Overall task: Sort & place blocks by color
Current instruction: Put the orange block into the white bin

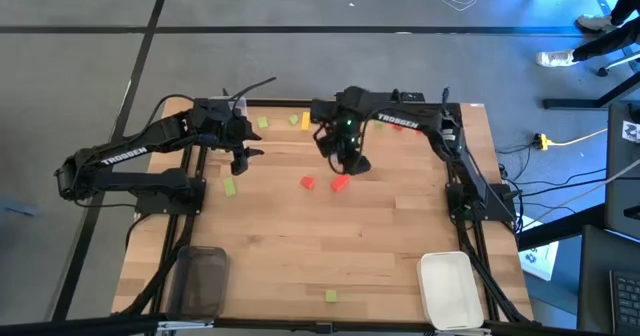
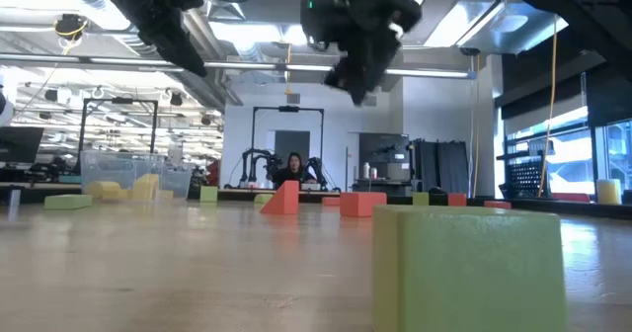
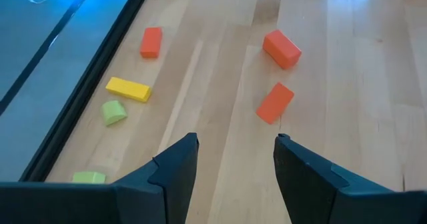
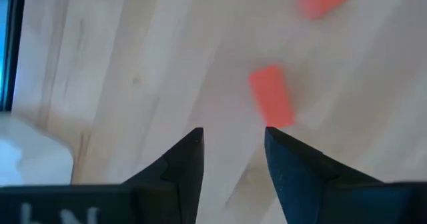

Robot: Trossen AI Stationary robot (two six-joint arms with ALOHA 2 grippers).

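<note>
Sorting barely begun by my count: two red blocks (image 1: 323, 183) paired mid-table, others scattered; left gripper (image 3: 235, 159) and right gripper (image 4: 233, 144) both open, empty.

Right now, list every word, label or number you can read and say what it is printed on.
"TROSSEN": on the left arm, high view.
"TROSSEN": on the right arm, high view.
White letters at the right wrist view's bottom edge, cut off, unreadable.
Nothing printed on the blocks.
</note>
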